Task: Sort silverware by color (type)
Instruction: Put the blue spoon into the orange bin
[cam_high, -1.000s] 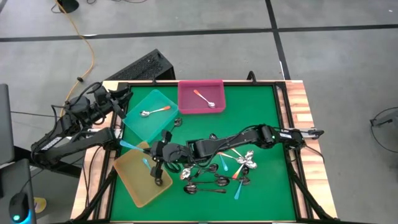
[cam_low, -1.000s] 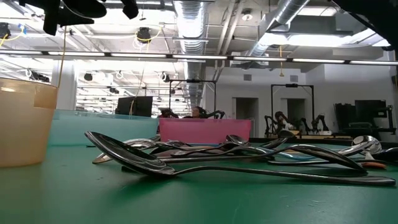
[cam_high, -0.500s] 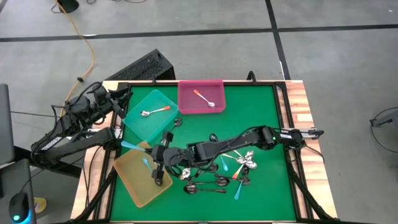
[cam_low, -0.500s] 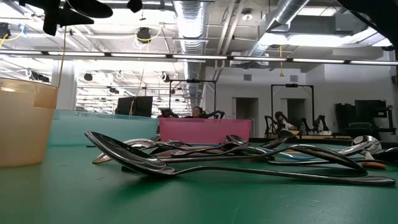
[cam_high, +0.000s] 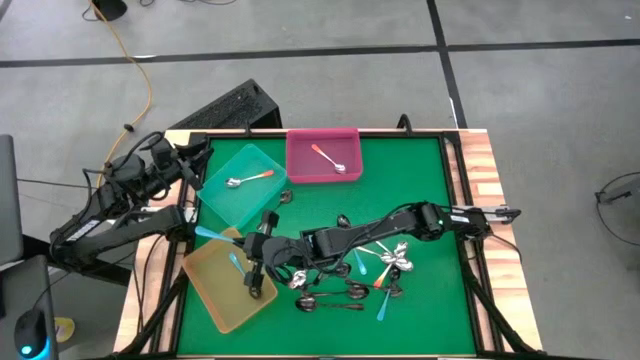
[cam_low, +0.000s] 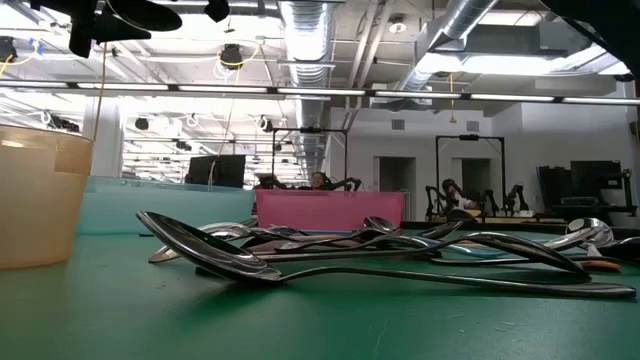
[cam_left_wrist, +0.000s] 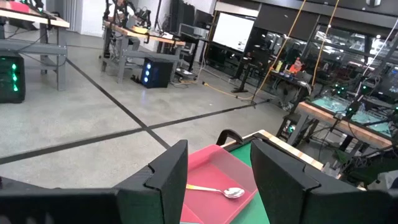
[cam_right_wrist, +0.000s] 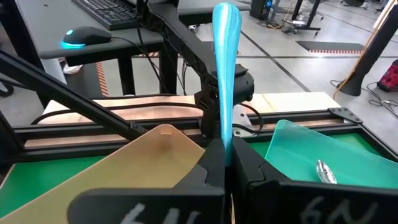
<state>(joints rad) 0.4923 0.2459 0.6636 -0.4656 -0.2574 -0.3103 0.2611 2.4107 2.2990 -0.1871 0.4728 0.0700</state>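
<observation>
Two arms work over the green table (cam_high: 440, 180). The right claw (cam_high: 262, 240) reaches across to the left part of the table and hangs above the inner edge of the yellow tray (cam_high: 215, 295); its fingers (cam_right_wrist: 210, 163) are clamped together on the light blue handle of a spoon (cam_right_wrist: 225, 68), which stands up between them in the right wrist view. From above, that blue handle (cam_high: 207, 233) pokes out leftward past the claw, over the gap between the yellow tray and the teal tray (cam_high: 225, 200).

One blue-handled spoon (cam_high: 237, 265) lies inside the yellow tray. An orange-handled spoon (cam_high: 250, 179) lies in the teal tray, and another orange-handled spoon (cam_high: 328, 160) lies in the pink tray (cam_high: 300, 168).

Most of the silverware remains as a loose pile (cam_high: 365, 275) on the table's middle, under and just beside the right arm: dark metal spoons, blue handles and an orange one mixed together. The low view shows the pile (cam_low: 380, 250) lying flat on the green surface, handles crossing.

Off the table's left edge, the left claw (cam_high: 195, 152) waits near the teal tray's far corner, its fingers (cam_left_wrist: 158, 180) partly open on nothing.
</observation>
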